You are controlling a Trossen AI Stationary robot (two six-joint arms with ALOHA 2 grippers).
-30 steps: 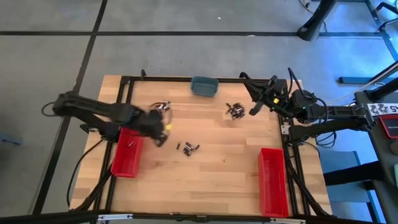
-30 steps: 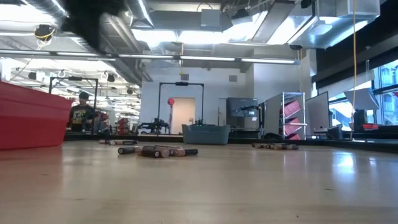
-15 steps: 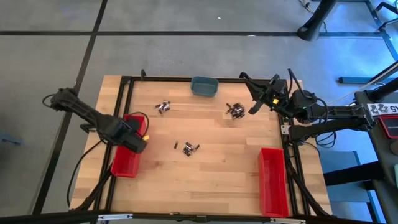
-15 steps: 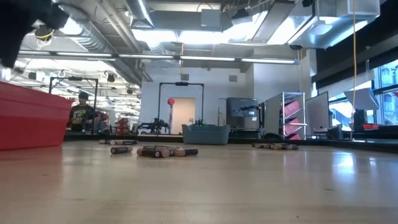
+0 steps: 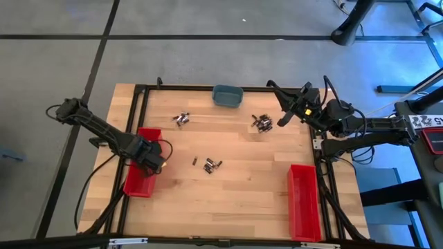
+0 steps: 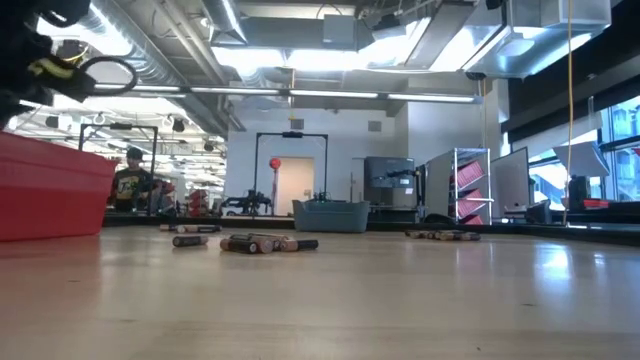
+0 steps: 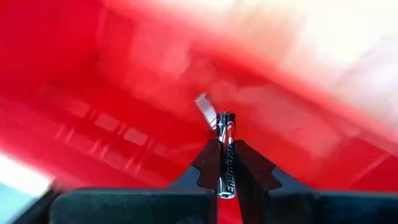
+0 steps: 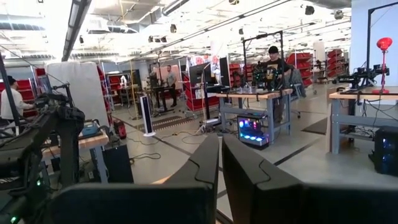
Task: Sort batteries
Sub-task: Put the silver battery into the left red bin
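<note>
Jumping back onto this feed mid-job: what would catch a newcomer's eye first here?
Most striking is the left gripper shut on a single battery, poised over the red bin at the table's left edge. Next come the loose batteries: small clusters mid-table, toward the far side and near the grey-blue dish. The right gripper waits shut at the far right corner.

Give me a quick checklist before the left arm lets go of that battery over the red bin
1. Battery gripped between left gripper fingers: ok.
2. Left gripper over the left red bin: ok.
3. Bin interior free of obstructions: cannot tell, view blurred.
4. Right gripper parked clear at the table's far right, shut: ok.
5. Loose batteries remain mid-table for later: ok.
</note>
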